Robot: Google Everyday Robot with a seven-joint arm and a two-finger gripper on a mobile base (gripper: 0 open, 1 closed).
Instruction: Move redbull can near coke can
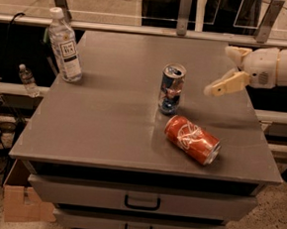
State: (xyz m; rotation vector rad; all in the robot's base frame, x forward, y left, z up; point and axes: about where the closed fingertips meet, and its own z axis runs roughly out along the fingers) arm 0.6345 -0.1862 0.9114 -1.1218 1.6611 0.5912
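The redbull can (171,88) stands upright near the middle of the grey table top (108,123). The coke can (191,139) lies on its side just in front and to the right of it, a short gap between them. My gripper (223,69) is to the right of the redbull can, clear of it, over the table's right part. Its two pale fingers (227,84) are spread apart and hold nothing.
A clear water bottle (65,45) stands at the table's back left corner. A smaller bottle (27,80) sits on a ledge left of the table. Drawers (141,202) are below the front edge. A cardboard box (20,200) lies on the floor at left.
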